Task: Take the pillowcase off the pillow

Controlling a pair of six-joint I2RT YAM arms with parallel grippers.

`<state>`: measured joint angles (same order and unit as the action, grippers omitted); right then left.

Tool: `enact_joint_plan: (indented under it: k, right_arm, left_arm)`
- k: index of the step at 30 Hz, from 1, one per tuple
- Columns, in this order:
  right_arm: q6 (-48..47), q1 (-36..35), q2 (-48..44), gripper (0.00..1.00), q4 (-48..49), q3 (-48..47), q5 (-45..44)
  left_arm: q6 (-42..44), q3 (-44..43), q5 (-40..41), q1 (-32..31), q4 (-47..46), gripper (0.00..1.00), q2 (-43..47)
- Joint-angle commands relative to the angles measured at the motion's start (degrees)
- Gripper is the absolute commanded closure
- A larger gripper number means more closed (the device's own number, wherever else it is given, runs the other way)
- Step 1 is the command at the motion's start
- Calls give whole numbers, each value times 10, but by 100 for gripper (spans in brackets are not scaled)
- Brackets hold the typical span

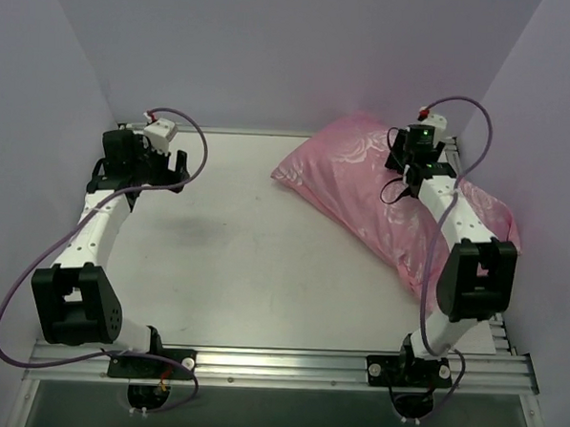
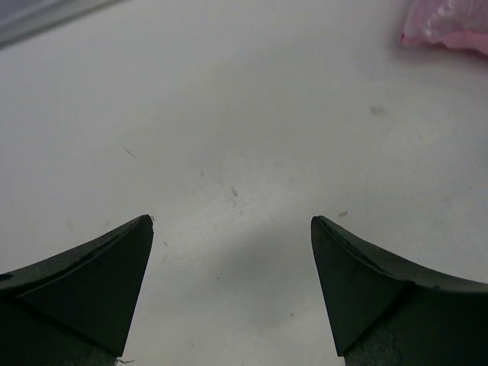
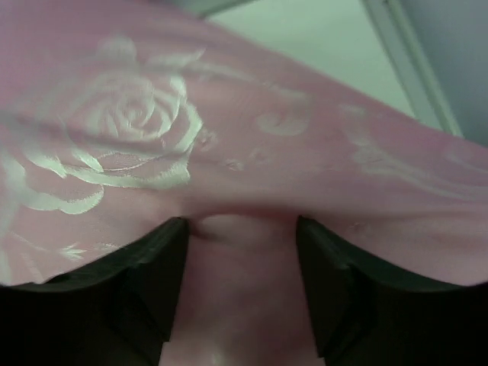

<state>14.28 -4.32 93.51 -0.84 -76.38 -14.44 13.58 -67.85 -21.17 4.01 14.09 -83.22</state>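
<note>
1 pillowcase (image 1: 358,193), frame right, on 1 bench (image 1: 245,254). Left end effector (image 2: 232,221) spread; right end effector (image 3: 240,229) closing on pillowcase fold.

Bench (image 1: 235,259): 1.
Arms: 2, left arm (image 1: 88,227) and right arm (image 1: 453,208).
Jaws: 2 sets, 1 per arm; 2 fingers (image 2: 84,282) per set, 4 in all.
Purple cables: 2, left cable (image 1: 205,155) and right cable (image 1: 488,117).
Rail (image 1: 277,363) at near edge: 1.
Pillowcase (image 1: 363,184): 1, pink.
Whole roses on it, right wrist view: 1.
Pillow: covered, not counted.
</note>
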Motion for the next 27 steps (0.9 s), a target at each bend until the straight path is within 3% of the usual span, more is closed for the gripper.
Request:
enact_joint_plan:
  k: [1,2,4,11,18,23,26,27]
  right_arm:
    - [-36,-63,97,49,-176,-45,104]
    - [-66,-87,127,58,-187,-67,154]
    - [-94,-167,155,65,-192,-86,189]
    - [-267,-366,194,69,-230,-164,266]
    - [-227,-359,205,69,-232,-179,233]
    - [-180,-361,204,58,-250,-221,253]
    - [-148,-363,160,43,-237,-214,263]
    - [-143,-361,130,30,-237,-213,257]
  left_arm:
    - [63,-44,-38,2,250,6,3]
    - [77,-52,-33,2,269,6,3]
    - [85,-65,-27,3,306,6,9]
    - [157,-32,-67,9,340,6,55]
    - [224,14,-36,20,345,6,74]
    - [226,37,-12,34,340,6,60]
    - [206,43,-5,34,328,6,50]
    - [201,38,-4,34,325,6,48]
